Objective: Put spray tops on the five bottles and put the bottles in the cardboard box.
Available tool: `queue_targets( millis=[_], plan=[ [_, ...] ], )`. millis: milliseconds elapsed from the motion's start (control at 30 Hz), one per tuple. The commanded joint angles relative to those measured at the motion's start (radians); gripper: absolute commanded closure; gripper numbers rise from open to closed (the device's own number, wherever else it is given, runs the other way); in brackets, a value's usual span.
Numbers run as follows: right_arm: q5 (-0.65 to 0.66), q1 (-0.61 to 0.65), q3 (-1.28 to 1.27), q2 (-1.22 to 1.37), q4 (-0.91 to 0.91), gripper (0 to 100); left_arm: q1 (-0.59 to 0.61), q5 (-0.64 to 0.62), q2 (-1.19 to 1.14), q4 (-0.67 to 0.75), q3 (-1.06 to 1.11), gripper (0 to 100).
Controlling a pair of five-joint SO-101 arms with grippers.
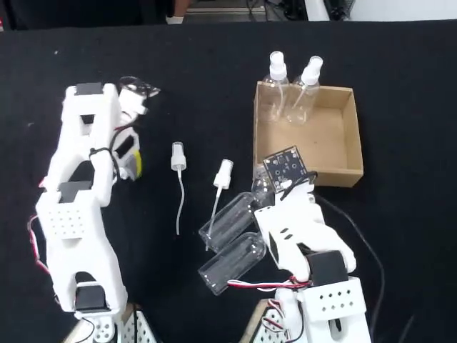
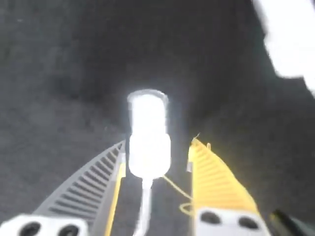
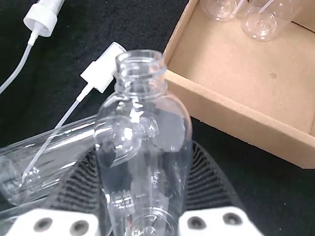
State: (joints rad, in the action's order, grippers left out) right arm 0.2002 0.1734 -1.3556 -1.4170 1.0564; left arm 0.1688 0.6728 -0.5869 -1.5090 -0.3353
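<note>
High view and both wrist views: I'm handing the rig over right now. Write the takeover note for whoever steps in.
Left gripper: empty, part open over a loose spray top.
Right gripper: shut on an uncapped bottle, near the cardboard box.
Done: two capped bottles are in the box.
On the table: two bare bottles lying down, three loose spray tops.
Left: cap three bottles and box them.
</note>
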Motion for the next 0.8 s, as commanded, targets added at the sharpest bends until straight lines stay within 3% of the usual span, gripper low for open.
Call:
queue_targets(
  millis=[0, 167, 300, 467, 533, 600, 767],
  plan=[
    [0.002, 0.003, 0.004, -0.019, 0.009, 98.7, -0.012, -0.123, -0.054, 0.044, -0.079, 80],
    [0.002, 0.003, 0.004, -0.019, 0.009, 98.7, 0.031, -0.181, -0.176, 0.021, -0.174, 80],
    [0.002, 0.003, 0.004, -0.019, 0.009, 98.7, 0.044, -0.18, -0.241, -0.08, -0.288, 81],
    [0.002, 0.003, 0.004, -0.019, 0.009, 98.7, 0.036, -0.129, -0.258, -0.227, -0.453, 98],
    [0.002, 0.003, 0.004, -0.019, 0.009, 98.7, 0.038, -0.115, -0.258, -0.252, -0.499, 95],
    [0.002, 0.003, 0.004, -0.019, 0.009, 98.7, 0.05, -0.117, -0.247, -0.252, -0.535, 98],
    [0.002, 0.003, 0.004, -0.019, 0.008, 98.7, 0.074, -0.118, -0.132, -0.252, -0.467, 97]
  ],
)
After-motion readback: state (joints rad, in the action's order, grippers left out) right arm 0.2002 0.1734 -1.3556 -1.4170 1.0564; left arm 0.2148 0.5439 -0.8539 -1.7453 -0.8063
